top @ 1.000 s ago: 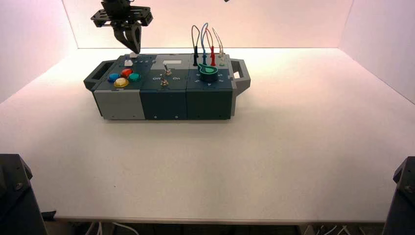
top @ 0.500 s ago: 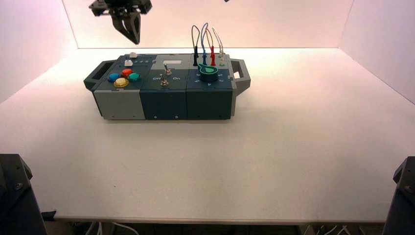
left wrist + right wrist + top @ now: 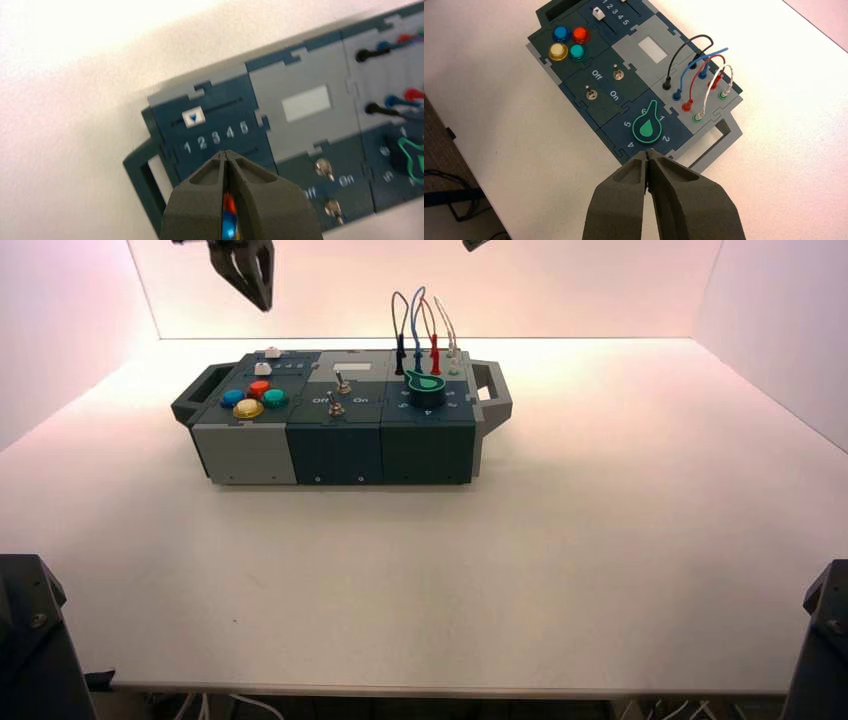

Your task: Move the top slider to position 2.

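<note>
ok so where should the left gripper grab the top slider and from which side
Probably best from straight above, fingers astride the white cap of the top slider: it is small and blocky and sits proud of its slot, with dark panel around it.

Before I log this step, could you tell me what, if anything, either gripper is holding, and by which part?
Nothing is held: the left gripper and the right gripper are both shut on nothing, above the box.
</note>
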